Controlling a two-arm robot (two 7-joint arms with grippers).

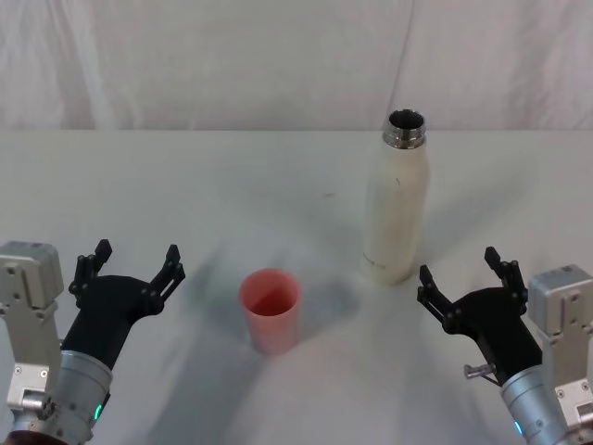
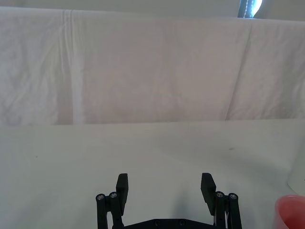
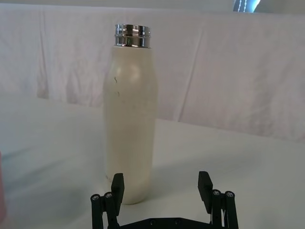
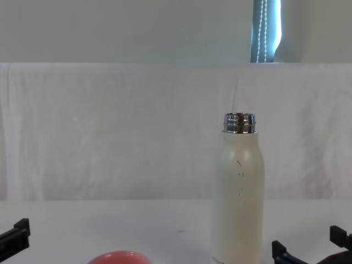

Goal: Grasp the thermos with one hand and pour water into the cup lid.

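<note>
You have the table [image 1: 185,176] with the thermos [image 1: 397,209] upright, uncapped, right of centre. Your right gripper [image 1: 460,281] sits released just near-right of it, not touching. Your left gripper [image 1: 130,266] waits released near left. The cup lid [image 1: 271,309] stands upright between them.

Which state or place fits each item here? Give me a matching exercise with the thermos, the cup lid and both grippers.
Column 1:
1. thermos
2. cup lid
3. left gripper
4. right gripper

Column 2:
A. pink, standing mouth up, centre front of the table
B. open, empty, nearest the thermos
C. upright, uncapped, steel neck showing
D. open, empty, on the cup lid's other side

Pairs: 1-C, 2-A, 3-D, 4-B
</note>
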